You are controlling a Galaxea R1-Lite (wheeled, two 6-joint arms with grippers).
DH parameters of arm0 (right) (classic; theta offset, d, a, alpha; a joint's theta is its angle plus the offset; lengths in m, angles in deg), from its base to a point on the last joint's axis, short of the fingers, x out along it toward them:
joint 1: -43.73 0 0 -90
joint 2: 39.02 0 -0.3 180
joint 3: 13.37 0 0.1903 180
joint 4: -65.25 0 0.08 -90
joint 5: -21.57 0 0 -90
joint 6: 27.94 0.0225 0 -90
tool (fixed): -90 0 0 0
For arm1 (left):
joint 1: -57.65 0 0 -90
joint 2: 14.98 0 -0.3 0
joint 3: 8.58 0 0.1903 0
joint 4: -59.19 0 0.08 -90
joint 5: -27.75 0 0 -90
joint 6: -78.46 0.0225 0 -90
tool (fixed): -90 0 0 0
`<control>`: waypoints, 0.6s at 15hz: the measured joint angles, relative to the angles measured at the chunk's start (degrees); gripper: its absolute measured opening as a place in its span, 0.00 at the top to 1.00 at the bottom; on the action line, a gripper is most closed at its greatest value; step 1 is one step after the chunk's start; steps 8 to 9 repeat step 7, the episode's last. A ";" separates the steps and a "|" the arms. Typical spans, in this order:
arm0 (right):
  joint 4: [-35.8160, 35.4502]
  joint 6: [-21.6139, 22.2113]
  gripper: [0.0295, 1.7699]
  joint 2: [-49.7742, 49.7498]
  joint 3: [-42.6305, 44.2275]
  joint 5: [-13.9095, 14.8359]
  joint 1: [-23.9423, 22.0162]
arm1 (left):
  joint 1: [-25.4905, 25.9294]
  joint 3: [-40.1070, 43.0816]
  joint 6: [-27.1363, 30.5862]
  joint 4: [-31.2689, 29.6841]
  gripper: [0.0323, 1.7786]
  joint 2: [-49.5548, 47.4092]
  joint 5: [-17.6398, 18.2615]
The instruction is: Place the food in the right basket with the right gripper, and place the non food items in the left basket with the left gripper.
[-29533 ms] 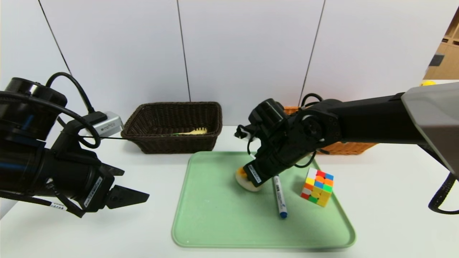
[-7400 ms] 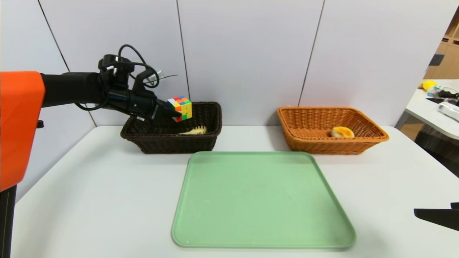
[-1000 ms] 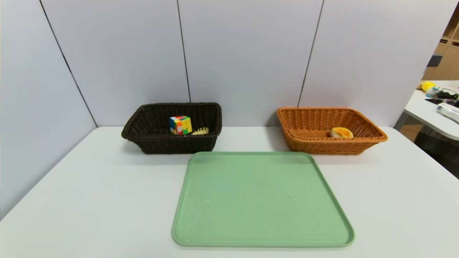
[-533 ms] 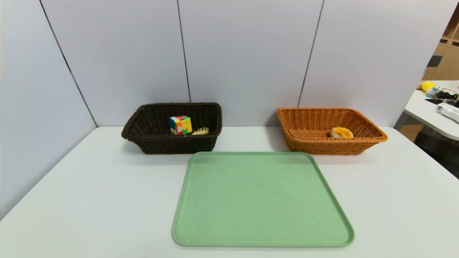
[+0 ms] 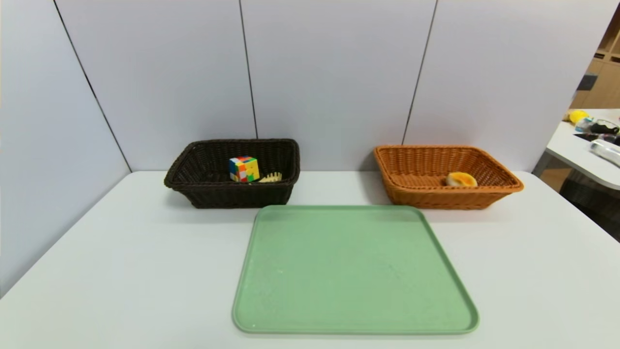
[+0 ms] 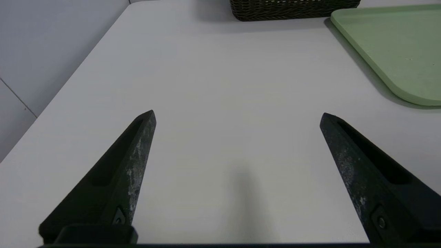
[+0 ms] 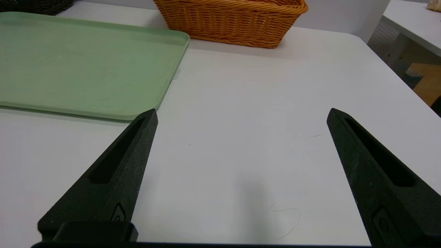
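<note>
The dark brown left basket (image 5: pixel 193 186) at the back left holds the multicoloured cube (image 5: pixel 243 168) and the pale yellow fork (image 5: pixel 271 177); the marker is hidden from view. A yellow-topped bun, the food (image 5: pixel 461 179), lies in the orange-brown right basket (image 5: pixel 436 196). Neither arm shows in the head view. My left gripper (image 6: pixel 237 115) hangs open over bare table near the front left, with nothing between its fingers. Low over the table's front right, my right gripper (image 7: pixel 242 113) is open and empty too.
A green tray (image 5: pixel 353 271) lies bare in the middle of the white table (image 5: pixel 121 271); its corner shows in the left wrist view (image 6: pixel 396 51) and the right wrist view (image 7: pixel 86 69). Wall panels close the back and left. Another table (image 5: pixel 588 150) stands far right.
</note>
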 joint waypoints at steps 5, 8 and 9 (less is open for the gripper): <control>1.07 0.00 0.04 0.07 0.28 0.06 0.04 | 0.00 0.00 0.02 0.00 0.05 0.00 -0.02; 0.13 0.16 0.04 0.05 0.17 0.09 0.04 | 0.00 0.00 0.00 0.00 0.05 0.00 -0.02; 0.13 0.16 0.04 0.05 0.17 0.09 0.04 | 0.00 0.00 0.00 0.00 0.05 0.00 -0.02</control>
